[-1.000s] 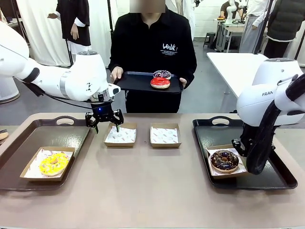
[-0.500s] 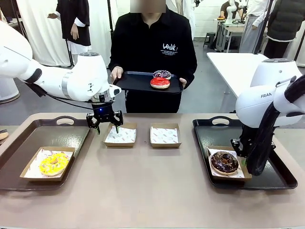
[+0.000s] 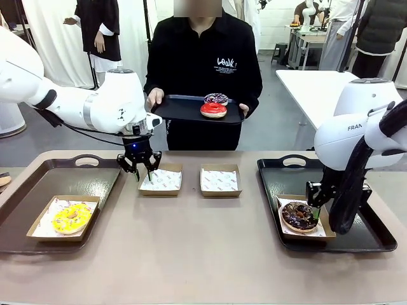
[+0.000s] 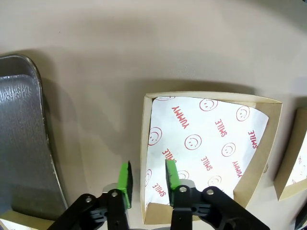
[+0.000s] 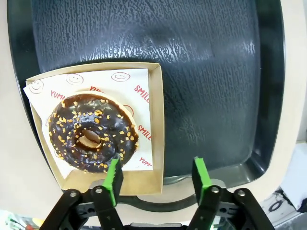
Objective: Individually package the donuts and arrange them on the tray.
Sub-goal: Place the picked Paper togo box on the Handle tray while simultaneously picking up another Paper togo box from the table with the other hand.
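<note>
Left gripper point(image 4: 148, 176): jaws narrow but not closed, holding nothing. They straddled the near side wall of the empty box point(image 4: 144, 143), one pad outside it and one inside over the printed liner point(image 4: 206, 139). Step in hand, probably: pinch that wall and move the box to take a donut. To do it well, the gripper should drop squarely over the wall, close on cardboard only, avoid dragging the liner, and lift level so the paper stays in. The left tray point(image 4: 24, 143) lay just outside the outer finger, so watch that rim. Farther off on that tray, toward the robot's side, the yellow donut point(image 3: 71, 217) sat in its own box. The second empty box point(image 3: 220, 194) lay beyond the first one, away from the gripper.

Right gripper point(image 5: 157, 175): jaws wide, nothing held. They hung over the corner of the filled box point(image 5: 156, 120) on the right tray point(image 5: 206, 72). The chocolate donut point(image 5: 91, 136) was under one pad, so keep that pad off the icing.

Far beyond both grippers, the person's hand point(image 3: 156, 97) held a tray point(image 3: 184, 109) carrying the red donut point(image 3: 213, 110) and the sprinkled donut point(image 3: 216, 98), both unboxed.
</note>
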You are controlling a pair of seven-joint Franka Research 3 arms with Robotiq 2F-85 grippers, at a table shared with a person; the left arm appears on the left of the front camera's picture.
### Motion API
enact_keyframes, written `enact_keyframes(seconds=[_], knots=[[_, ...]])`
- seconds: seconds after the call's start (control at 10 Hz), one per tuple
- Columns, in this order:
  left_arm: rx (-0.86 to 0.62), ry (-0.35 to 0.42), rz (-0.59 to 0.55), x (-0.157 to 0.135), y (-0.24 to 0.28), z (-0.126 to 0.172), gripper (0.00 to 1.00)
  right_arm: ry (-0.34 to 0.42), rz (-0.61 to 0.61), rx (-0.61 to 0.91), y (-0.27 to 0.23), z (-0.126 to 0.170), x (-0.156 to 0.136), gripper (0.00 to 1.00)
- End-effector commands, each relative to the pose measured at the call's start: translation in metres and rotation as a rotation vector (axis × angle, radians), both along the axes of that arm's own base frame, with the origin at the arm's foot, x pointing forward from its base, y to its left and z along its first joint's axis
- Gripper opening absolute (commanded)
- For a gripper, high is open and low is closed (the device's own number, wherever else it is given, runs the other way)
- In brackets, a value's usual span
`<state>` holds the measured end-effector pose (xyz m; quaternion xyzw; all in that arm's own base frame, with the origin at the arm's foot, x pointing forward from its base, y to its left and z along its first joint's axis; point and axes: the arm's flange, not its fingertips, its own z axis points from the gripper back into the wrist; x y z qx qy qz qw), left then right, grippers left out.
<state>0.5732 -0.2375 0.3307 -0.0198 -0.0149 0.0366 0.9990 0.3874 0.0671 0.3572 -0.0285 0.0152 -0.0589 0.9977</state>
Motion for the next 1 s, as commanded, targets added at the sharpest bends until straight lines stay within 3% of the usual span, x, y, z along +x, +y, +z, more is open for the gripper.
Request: enact_keyframes(seconds=[0.0, 0.6, 0.8, 0.9], knots=[[0.018, 0.014, 0.003, 0.005, -0.004, -0.001, 0.00, -0.019, 0.010, -0.021, -0.003, -0.007, -0.007, 1.00], [0.018, 0.011, -0.009, 0.003, -0.004, 0.007, 0.00, -0.049, 0.012, 0.044, -0.022, 0.010, -0.025, 1.00], [-0.014, 0.041, -0.066, -0.004, -0.006, 0.039, 0.00, -0.063, 0.031, 0.303, -0.069, 0.038, -0.047, 1.00], [-0.013, 0.050, -0.107, -0.006, -0.009, 0.063, 0.00, -0.108, 0.019, 0.470, -0.107, 0.052, -0.064, 1.00]])
